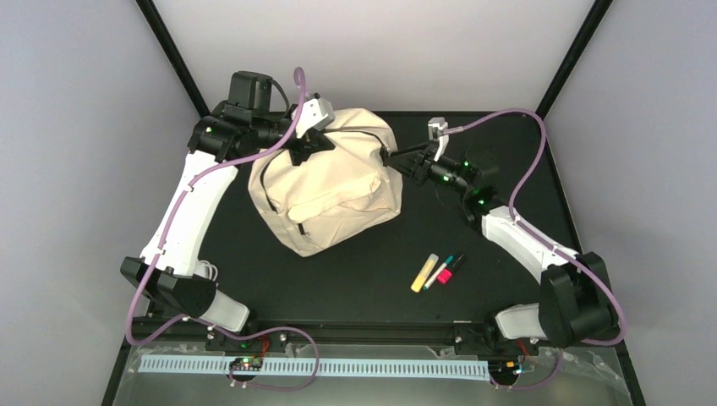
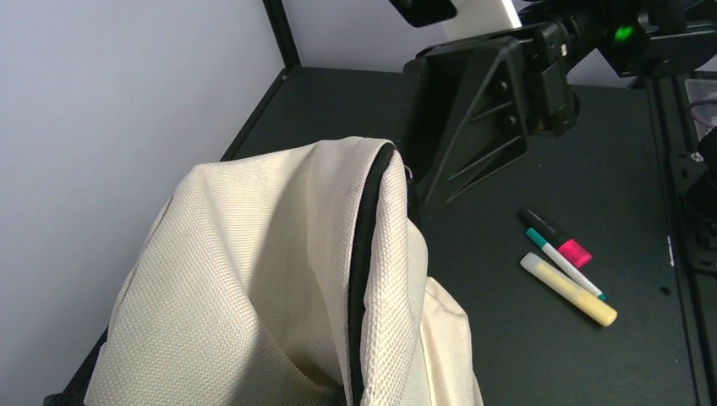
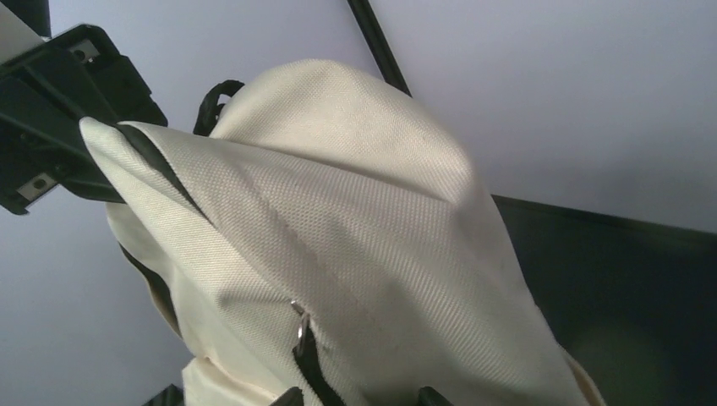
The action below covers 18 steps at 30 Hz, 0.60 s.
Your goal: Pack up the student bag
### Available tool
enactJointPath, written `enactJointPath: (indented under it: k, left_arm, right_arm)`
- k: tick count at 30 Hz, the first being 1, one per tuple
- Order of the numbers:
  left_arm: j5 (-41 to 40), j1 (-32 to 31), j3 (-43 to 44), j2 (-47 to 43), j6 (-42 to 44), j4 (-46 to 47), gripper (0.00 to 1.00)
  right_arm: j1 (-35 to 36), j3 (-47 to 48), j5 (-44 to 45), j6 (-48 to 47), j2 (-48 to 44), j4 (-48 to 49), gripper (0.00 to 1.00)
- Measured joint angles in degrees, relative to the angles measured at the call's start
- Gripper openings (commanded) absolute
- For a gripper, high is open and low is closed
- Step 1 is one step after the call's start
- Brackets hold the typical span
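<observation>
Nearest me, on the right half of the table (image 1: 279,288), three markers lie side by side: a yellow highlighter (image 1: 424,272), a teal-tipped pen (image 1: 439,271) and a pink-and-black highlighter (image 1: 451,268). None is in the bag, so I judge the packing itself is not begun. The step in hand looks like getting the main compartment open.

Further back, left of centre, the student bag (image 1: 325,186) sits slumped on the table with its front pocket towards me, well apart from the markers. At its far left top, the left gripper (image 1: 306,145) is clamped on a fold of fabric beside the zip (image 2: 363,254), lifting that corner taut. At the far right, the right gripper (image 1: 394,157) is against the bag's flank, jaws partly parted with nothing between them. Its wrist view shows the metal zip pull (image 3: 299,326) just ahead of the fingertips and a little left of the gap.

To do this well, I want the left clamp firm so the zip line is under tension. I would nudge the right gripper across until the pull sits centred in the gap, ease forward, and close on the tab alone. Catching cloth along with it would likely jam the slider. The pull should then run along the zip line, not away from the bag. How much of the zip is already open, I cannot tell.
</observation>
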Motion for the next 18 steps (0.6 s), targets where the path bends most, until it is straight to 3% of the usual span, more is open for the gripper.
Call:
enactJointPath:
  k: [3,18]
  left_arm:
    - [0.17,-0.24,0.0,-0.04,0.0,-0.2,0.02]
    - [0.39,-0.37,0.02,-0.07,0.04,-0.28,0.02]
  right_arm:
    - [0.22,0.83,-0.02,0.79,1.42,1.07,0.25]
    - [2.32,0.13,-0.72,2.86,1.73,2.49,0.23]
